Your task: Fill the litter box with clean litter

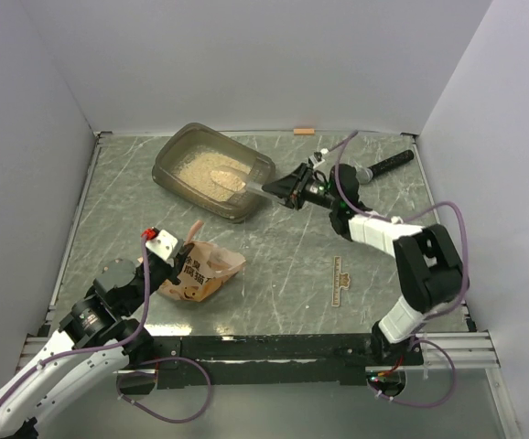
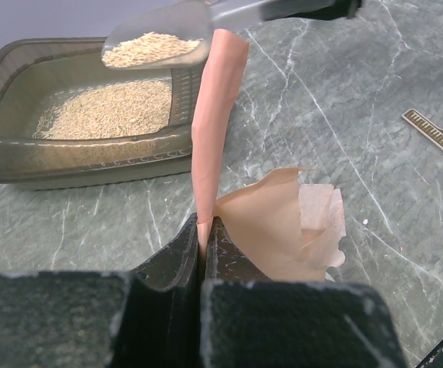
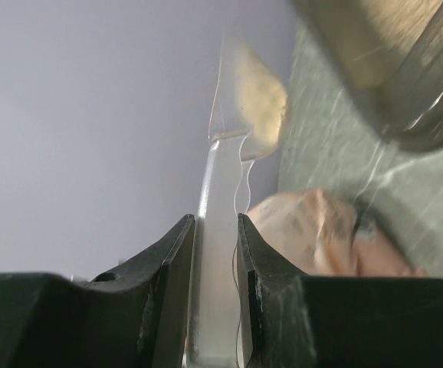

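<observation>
Scooping step: scoop [image 2: 156, 38] of litter [image 2: 151, 47] was clamped by right gripper [image 1: 278, 188] above part-filled box [image 1: 166, 166]. Pouch [image 1: 211, 270] was pinched by left gripper [image 2: 204, 238]. Tipping was judged due next.

Dark, partly legible characters on the orange-pink pouch [image 1: 202, 273]; 腐猫 can be read.

Top external: fixed high, well back from the litter box [image 1: 239, 208], looking down over the whole table [image 1: 292, 265]. Left wrist: low, near the litter box's long side, facing it. Right wrist: close beside the litter box, rolled sideways, its wall blurred at upper right. All three views share the litter box.
</observation>
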`<action>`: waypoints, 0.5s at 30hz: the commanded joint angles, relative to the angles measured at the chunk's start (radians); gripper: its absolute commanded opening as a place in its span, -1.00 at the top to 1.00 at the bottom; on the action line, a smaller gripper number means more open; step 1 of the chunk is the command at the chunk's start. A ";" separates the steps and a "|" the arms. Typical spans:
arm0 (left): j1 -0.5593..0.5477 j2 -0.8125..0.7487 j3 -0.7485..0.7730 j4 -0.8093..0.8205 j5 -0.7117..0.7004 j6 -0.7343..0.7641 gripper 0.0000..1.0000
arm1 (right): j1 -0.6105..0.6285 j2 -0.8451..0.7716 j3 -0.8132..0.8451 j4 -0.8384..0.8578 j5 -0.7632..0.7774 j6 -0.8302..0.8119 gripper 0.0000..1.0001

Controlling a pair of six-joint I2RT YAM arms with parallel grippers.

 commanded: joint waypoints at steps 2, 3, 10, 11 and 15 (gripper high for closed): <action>-0.003 0.007 0.021 0.047 0.004 -0.024 0.98 | -0.014 0.123 0.219 -0.157 0.037 -0.128 1.00; -0.002 0.009 0.021 0.046 0.003 -0.024 0.98 | -0.014 0.164 0.249 -0.186 0.037 -0.171 1.00; -0.002 0.023 0.021 0.049 0.001 -0.021 0.98 | 0.012 0.266 0.555 -0.638 0.212 -0.502 1.00; -0.003 0.026 0.021 0.049 0.004 -0.020 0.98 | 0.021 0.284 0.591 -0.690 0.236 -0.578 1.00; -0.002 0.036 0.022 0.049 0.004 -0.021 0.99 | 0.066 0.336 0.730 -0.887 0.339 -0.708 1.00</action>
